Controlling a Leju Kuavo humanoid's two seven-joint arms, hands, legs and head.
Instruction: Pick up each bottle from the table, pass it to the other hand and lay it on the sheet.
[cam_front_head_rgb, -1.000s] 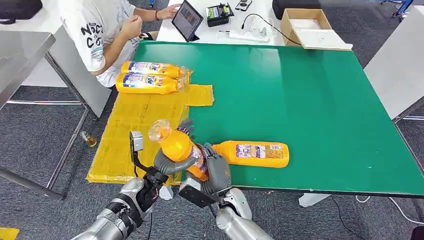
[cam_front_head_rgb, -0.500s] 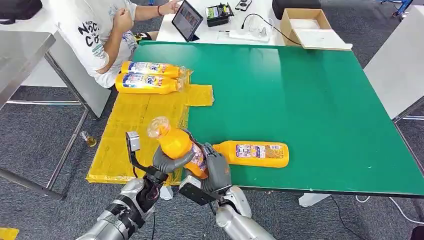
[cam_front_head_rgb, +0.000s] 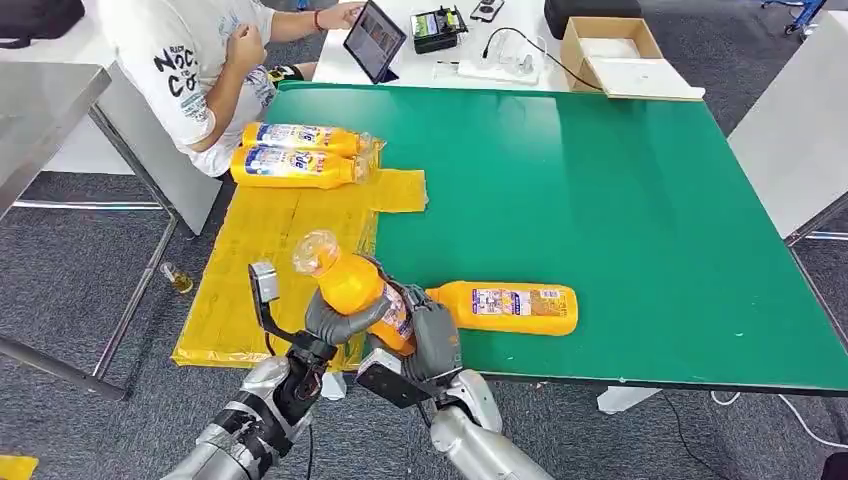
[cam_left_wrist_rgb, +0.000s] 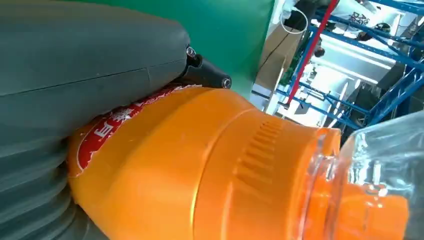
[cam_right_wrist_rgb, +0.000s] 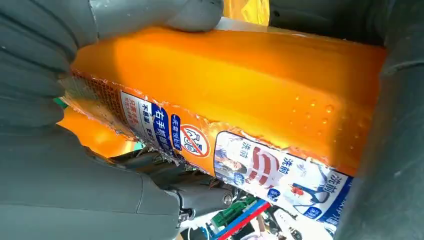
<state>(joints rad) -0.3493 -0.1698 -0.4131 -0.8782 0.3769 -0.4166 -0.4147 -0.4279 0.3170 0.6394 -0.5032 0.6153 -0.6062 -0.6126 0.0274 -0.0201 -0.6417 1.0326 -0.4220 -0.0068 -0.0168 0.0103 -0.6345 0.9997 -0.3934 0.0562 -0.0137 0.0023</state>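
Green desk (cam_front_head_rgb: 620, 200) carries a yellow sheet (cam_front_head_rgb: 290, 250) draped over its left edge. Two orange bottles (cam_front_head_rgb: 298, 153) already lie at the sheet's far end, so I judge the task about half done. One more bottle (cam_front_head_rgb: 515, 307) lies near the front edge, untouched. A fourth, the held bottle (cam_front_head_rgb: 362, 295), is mid-handover above the front left corner: the left hand (cam_front_head_rgb: 335, 322) wraps its shoulder, and the right hand (cam_front_head_rgb: 428, 345) clasps its labelled body.
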